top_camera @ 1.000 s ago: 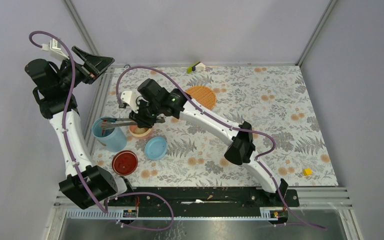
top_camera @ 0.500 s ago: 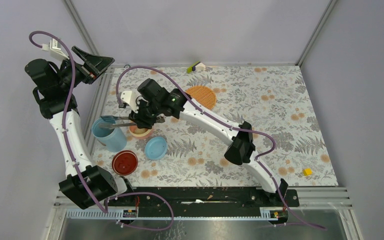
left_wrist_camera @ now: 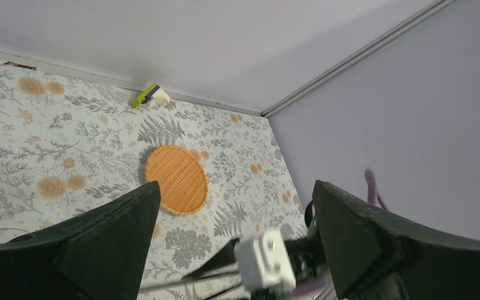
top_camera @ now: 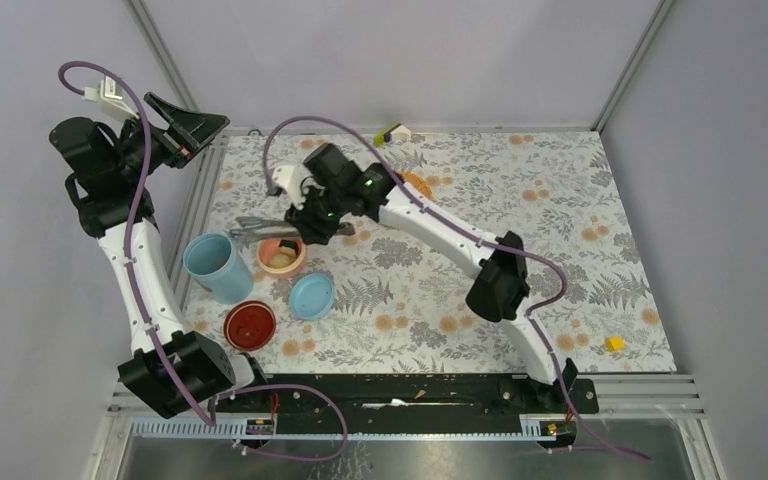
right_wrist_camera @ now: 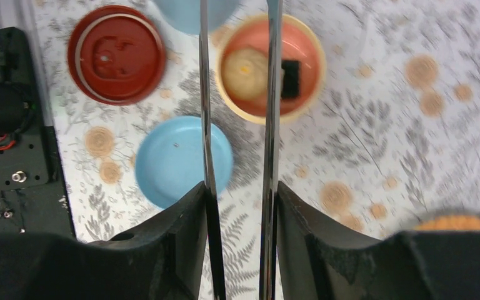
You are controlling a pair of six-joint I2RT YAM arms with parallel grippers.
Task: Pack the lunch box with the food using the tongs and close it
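- The tongs (right_wrist_camera: 271, 125) are clamped between the fingers of my right gripper (right_wrist_camera: 239, 190), squeezed from both sides. Their two arms stand a little apart and carry nothing.
- A second ago their tips reached over the blue tub (top_camera: 222, 285). Now I have pulled them back toward the far side of the table, and the bowl lies in plain sight below them.
- Over that same second my grip eased a little and the tong arms sprang wider. I take that as a piece let go, so this drop looks finished.
- The pink-orange bowl holds a beige round (right_wrist_camera: 245, 70) and a black-and-white sushi piece (right_wrist_camera: 289, 78) side by side. It stands on the mat just beside the tub, not inside it.
- From above I see something reddish in the tub.
- The blue lid (right_wrist_camera: 175, 159) lies flat near the bowl, and a red disc (right_wrist_camera: 115, 53) lies beside it. The box is not yet closed.
- The orange woven plate (left_wrist_camera: 176, 180) shows no food on it.
- A small yellow piece (top_camera: 615, 343) sits well apart, at the near right of the mat. It may be food left to fetch.
- My left gripper (left_wrist_camera: 235, 187) hangs spread wide and empty, raised off to the left.
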